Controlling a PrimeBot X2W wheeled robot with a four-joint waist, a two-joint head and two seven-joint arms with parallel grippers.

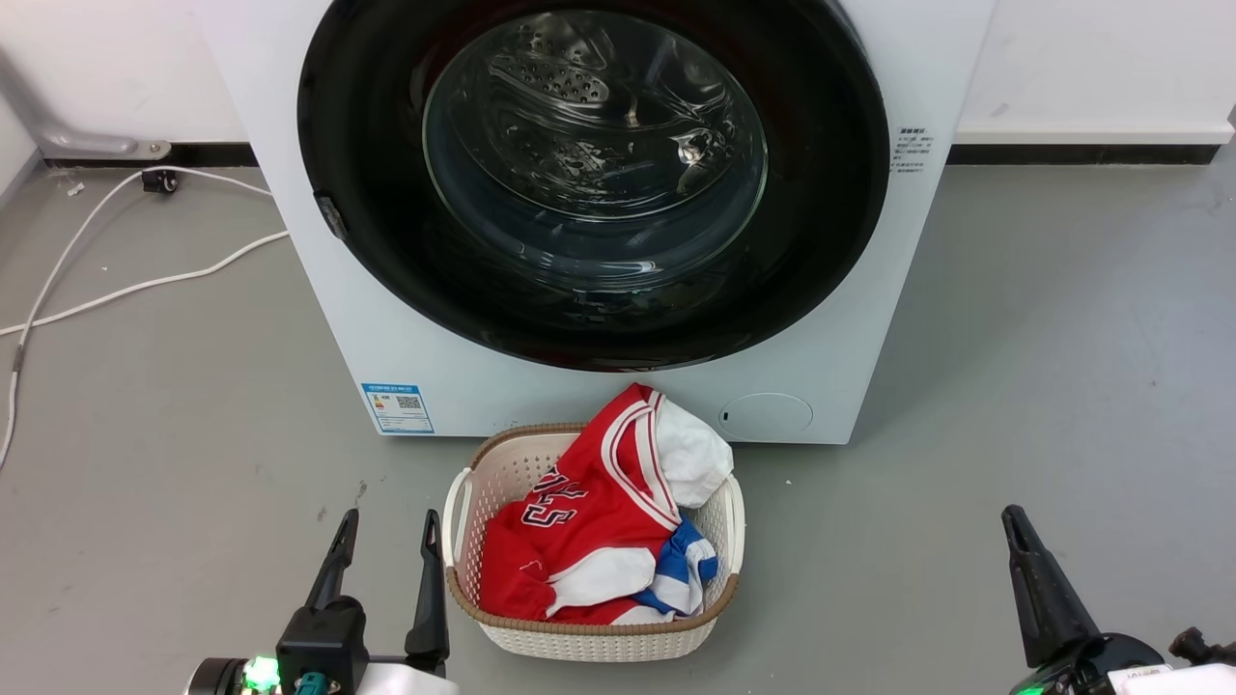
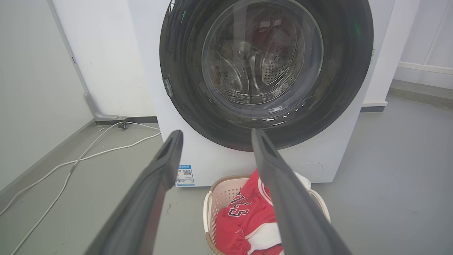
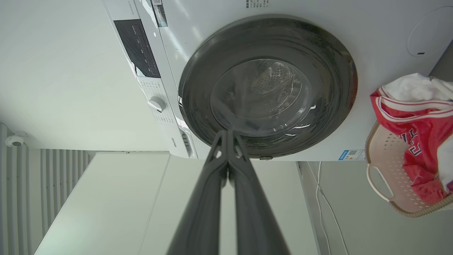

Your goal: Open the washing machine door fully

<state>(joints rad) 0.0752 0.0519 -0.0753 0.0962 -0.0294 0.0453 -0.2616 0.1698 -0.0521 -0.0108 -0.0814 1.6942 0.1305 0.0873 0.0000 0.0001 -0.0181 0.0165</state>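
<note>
Left claw (image 1: 389,526), as I see it in the head view: fingers spread wide apart with nothing between them, pointing toward the washing machine (image 1: 579,401) and well short of it. The left wrist view shows the same gap between the fingers (image 2: 166,156). Right claw (image 1: 1014,526), low at my right: its fingertips are pressed together in the right wrist view and I see nothing caught between them; it too is well apart from the machine.

Between the two claws, nearer the left one, a white laundry basket (image 1: 454,579) stands on the grey floor (image 1: 1043,405) just before the machine, holding a red jersey (image 1: 589,512) and white and blue cloth.

Behind it, the washing machine door (image 1: 594,183) sits closed, flush against the white front, its glass bowl showing the steel drum within. A small latch piece (image 1: 330,214) marks the door's left edge. Below the door: blue sticker (image 1: 397,407) at left, round flap (image 1: 766,415) at right. A white cable (image 1: 145,285) trails over the floor at left.
</note>
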